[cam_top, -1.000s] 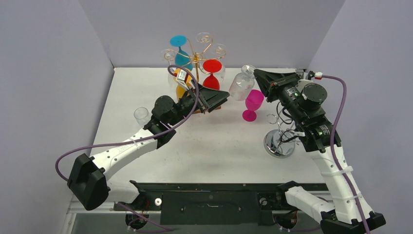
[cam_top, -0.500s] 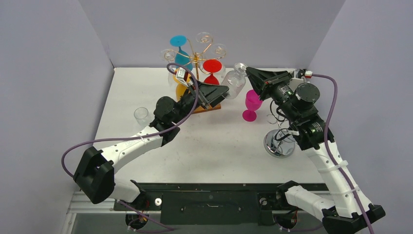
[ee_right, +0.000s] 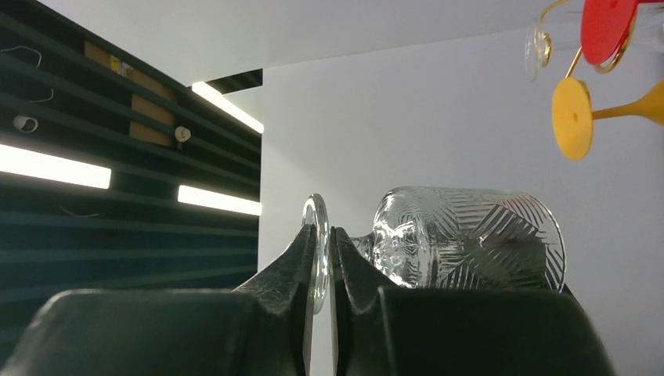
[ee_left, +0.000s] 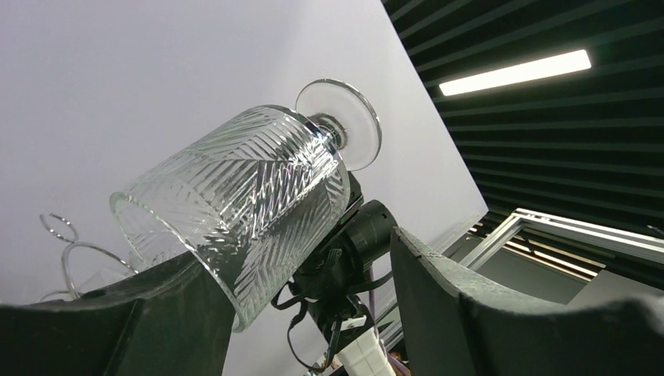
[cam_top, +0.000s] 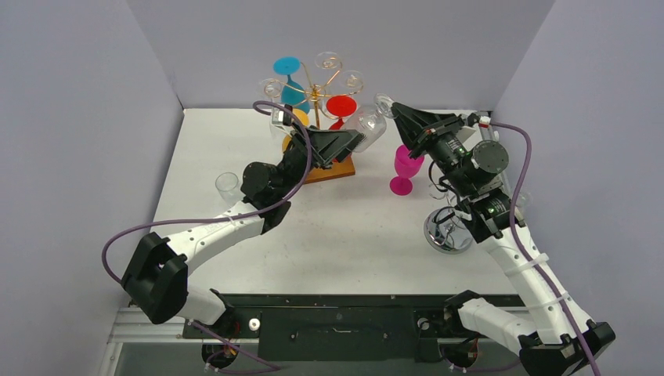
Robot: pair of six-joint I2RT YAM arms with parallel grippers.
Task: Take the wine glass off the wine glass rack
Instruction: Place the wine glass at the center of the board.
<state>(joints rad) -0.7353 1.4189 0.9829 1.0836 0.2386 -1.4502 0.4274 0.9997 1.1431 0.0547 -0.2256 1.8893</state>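
Note:
A clear cut-pattern wine glass (cam_top: 365,126) lies sideways in the air to the right of the gold wine glass rack (cam_top: 316,94), off its arms. My right gripper (cam_top: 391,107) is shut on the glass's foot disc (ee_right: 315,249), with its fingers pinching the rim. My left gripper (cam_top: 354,140) is open with its jaws on either side of the bowl (ee_left: 243,196). The left finger (ee_left: 168,301) touches the bowl. A gap remains before the right finger (ee_left: 438,290). In the right wrist view the bowl (ee_right: 470,243) points away from the fingers.
Blue (cam_top: 291,82), red (cam_top: 341,110) and yellow (cam_top: 293,119) glasses hang on the rack, whose wooden base (cam_top: 338,167) is partly behind my left arm. A pink glass (cam_top: 405,166) stands on the table, a small clear glass (cam_top: 228,186) at left, a chrome stand (cam_top: 448,229) at right.
My right arm has carried the clear glass left towards the rack. My left gripper has risen to meet it and its jaws have narrowed round the bowl.

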